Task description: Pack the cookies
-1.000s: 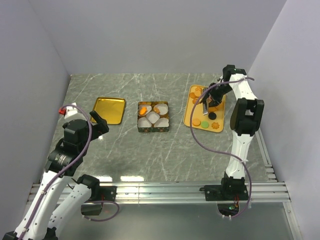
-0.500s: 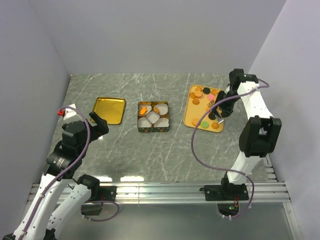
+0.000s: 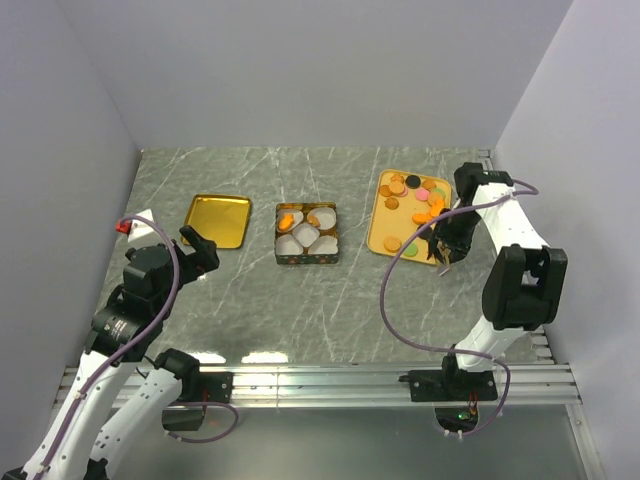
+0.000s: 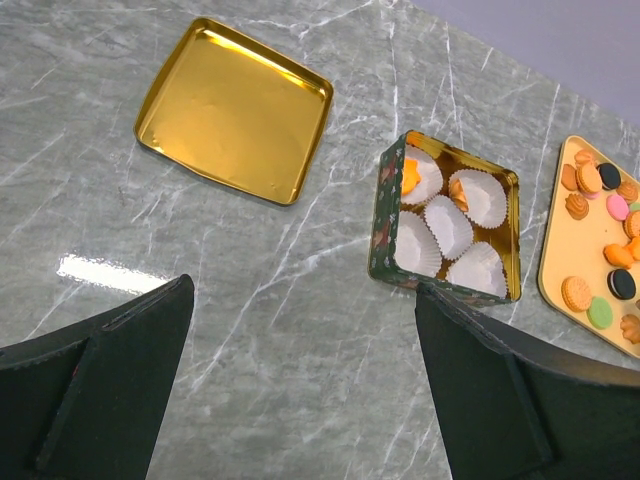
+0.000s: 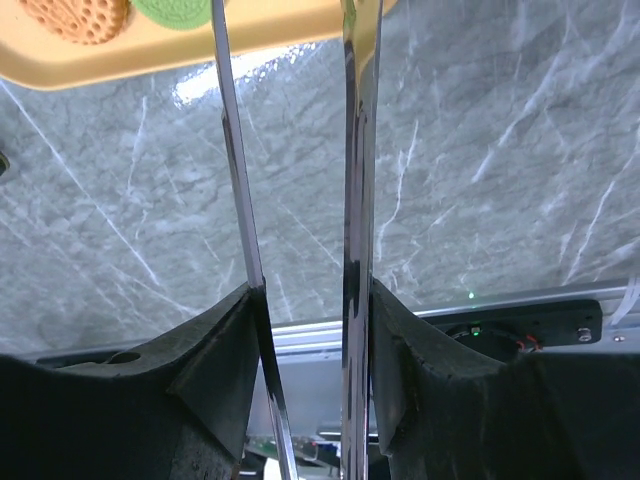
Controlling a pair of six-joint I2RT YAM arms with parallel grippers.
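Note:
Several cookies (image 3: pixel 415 195), mostly orange with some pink, green and dark ones, lie on an orange tray (image 3: pixel 383 228). A green tin (image 3: pixel 307 258) holds white paper cups; two back cups hold orange cookies (image 4: pixel 410 175). My right gripper (image 3: pixel 443 247) is at the tray's near right corner, shut on metal tongs (image 5: pixel 355 150). The tong blades reach up past the tray edge (image 5: pixel 200 50), next to an orange cookie (image 5: pixel 75 15) and a green one (image 5: pixel 170 10); their tips are out of view. My left gripper (image 4: pixel 300 380) is open and empty above the table, left of the tin.
A gold lid (image 3: pixel 218 219) lies upside down left of the tin; it also shows in the left wrist view (image 4: pixel 235 110). Grey walls close in the table on three sides. The aluminium rail (image 3: pixel 320 380) runs along the near edge.
My right gripper with the tongs has moved from over the middle of the tray to its near right corner. The left arm has hardly moved.

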